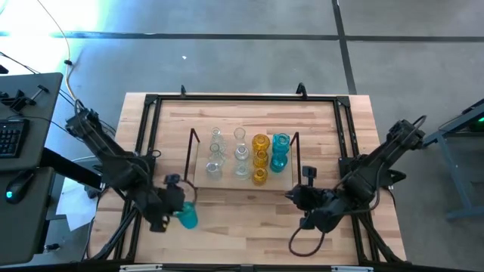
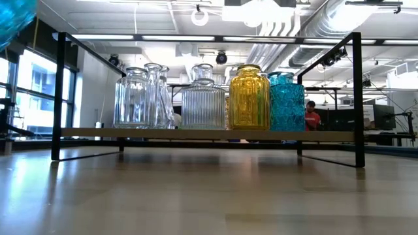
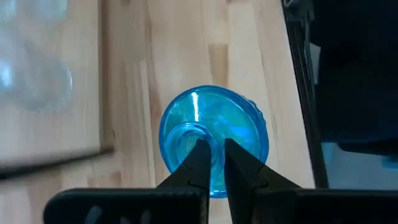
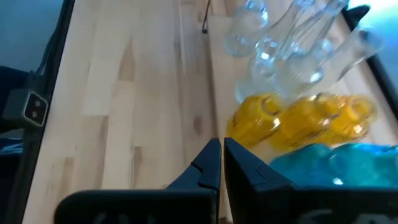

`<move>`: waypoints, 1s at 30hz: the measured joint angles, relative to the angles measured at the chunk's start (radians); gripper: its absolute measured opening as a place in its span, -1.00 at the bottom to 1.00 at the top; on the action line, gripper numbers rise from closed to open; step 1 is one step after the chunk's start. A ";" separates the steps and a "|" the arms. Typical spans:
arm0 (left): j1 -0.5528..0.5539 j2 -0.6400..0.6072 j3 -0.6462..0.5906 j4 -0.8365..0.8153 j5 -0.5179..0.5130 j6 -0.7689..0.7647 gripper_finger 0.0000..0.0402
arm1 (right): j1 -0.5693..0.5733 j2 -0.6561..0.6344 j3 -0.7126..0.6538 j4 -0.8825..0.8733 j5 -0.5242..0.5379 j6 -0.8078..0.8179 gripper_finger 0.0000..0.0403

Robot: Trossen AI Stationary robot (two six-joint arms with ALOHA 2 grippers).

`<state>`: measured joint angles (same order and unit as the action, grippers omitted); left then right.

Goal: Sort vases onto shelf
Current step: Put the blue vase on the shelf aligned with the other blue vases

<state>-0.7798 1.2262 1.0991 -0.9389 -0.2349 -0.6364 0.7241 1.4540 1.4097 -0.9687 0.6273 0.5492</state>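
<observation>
The shelf (image 1: 227,182) stands mid-table with thin black uprights at its two ends. On it stand clear vases (image 1: 215,153), amber vases (image 1: 260,158) and turquoise vases (image 1: 280,151); the low view shows them upright in a row (image 2: 248,98). My left gripper (image 1: 177,199), near the table's left front, is shut on another turquoise vase (image 1: 187,217), which shows at the low view's top left corner (image 2: 13,18). My right gripper (image 1: 293,195) hangs shut and empty off the shelf's near right corner, with the amber vases ahead of it (image 4: 298,118). My left gripper pinches the turquoise vase's mouth rim (image 3: 217,163) between its two fingers. One finger (image 3: 200,157) stands inside the mouth and the other outside. The fingers come from above, slanting down. The vase hangs tilted below them, lifted clear of the table.
A black frame (image 1: 242,98) rims the table. A dark cable loop (image 1: 302,243) hangs from my right arm above the wood. A desk with a keyboard (image 1: 9,140) stands beyond the left edge. Bare wood lies between the shelf and the near edge.
</observation>
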 joint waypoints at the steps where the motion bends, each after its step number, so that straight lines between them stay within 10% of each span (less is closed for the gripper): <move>1: 0.002 0.034 0.030 0.002 -0.015 0.030 -0.95 | 0.009 0.000 -0.021 0.012 0.000 0.014 -1.00; 17: 0.244 0.613 0.483 0.021 -0.125 0.541 -0.95 | 0.123 0.000 -0.168 0.191 0.062 0.019 -1.00; 30: 0.287 0.866 0.713 0.017 -0.170 0.628 -0.95 | 0.142 0.000 -0.168 0.196 0.075 0.020 -1.00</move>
<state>-0.4926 2.0924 1.8120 -0.9218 -0.4052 -0.0084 0.8661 1.4540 1.2415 -0.7731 0.7025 0.5690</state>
